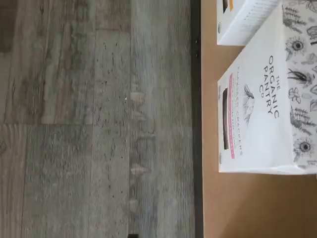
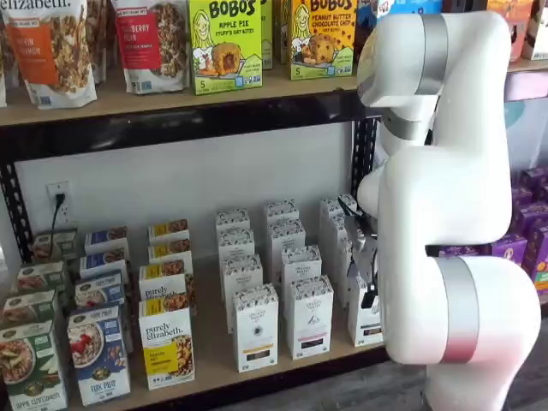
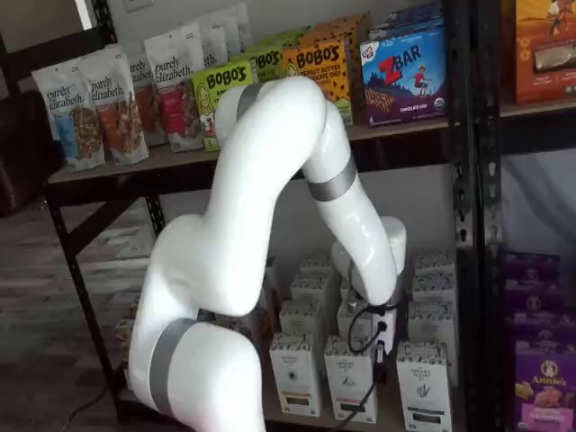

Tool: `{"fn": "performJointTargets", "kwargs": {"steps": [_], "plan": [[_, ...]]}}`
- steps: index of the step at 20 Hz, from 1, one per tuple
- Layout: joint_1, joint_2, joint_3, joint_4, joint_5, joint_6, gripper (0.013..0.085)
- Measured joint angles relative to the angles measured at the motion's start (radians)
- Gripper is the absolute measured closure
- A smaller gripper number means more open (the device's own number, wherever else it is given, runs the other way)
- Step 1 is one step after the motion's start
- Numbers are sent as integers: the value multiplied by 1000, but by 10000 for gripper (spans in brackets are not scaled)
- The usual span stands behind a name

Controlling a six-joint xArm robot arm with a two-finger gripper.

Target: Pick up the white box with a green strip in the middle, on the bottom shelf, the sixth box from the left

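Note:
Three like tall white cartons stand in the front row of the bottom shelf (image 2: 214, 358): left (image 2: 255, 328), middle (image 2: 308, 317) and right (image 2: 364, 315), the last partly hidden by my arm. Their low strips look dark in both shelf views, and I cannot tell which is greenish. My gripper (image 2: 369, 291) hangs in front of the right column, also seen in a shelf view (image 3: 382, 344). Its black fingers show side-on, with no gap visible. In the wrist view one white carton (image 1: 262, 114) has a dark strip edged in pink, and it stands on the tan board (image 1: 247, 208).
Granola and cereal boxes (image 2: 98, 351) fill the shelf's left part. More white cartons stand in rows behind (image 2: 282, 227). Purple boxes (image 3: 544, 378) sit beyond the black upright (image 3: 463, 225). The wrist view shows the grey plank floor (image 1: 89, 124) and a second white carton (image 1: 242, 20).

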Motion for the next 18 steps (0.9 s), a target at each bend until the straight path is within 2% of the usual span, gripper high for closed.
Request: {"fn": "performJointTargets", "kwargs": {"steps": [2, 3, 5, 8, 11, 12, 18], "plan": [[3, 12, -14, -74, 8, 71, 130], [9, 22, -24, -92, 7, 92, 130], [19, 37, -37, -90, 2, 99, 130], [32, 52, -47, -36, -17, 61, 130], [45, 66, -58, 99, -51, -53, 130], [44, 70, -64, 117, -56, -70, 130], [39, 106, -107, 133, -79, -90, 130]]}}
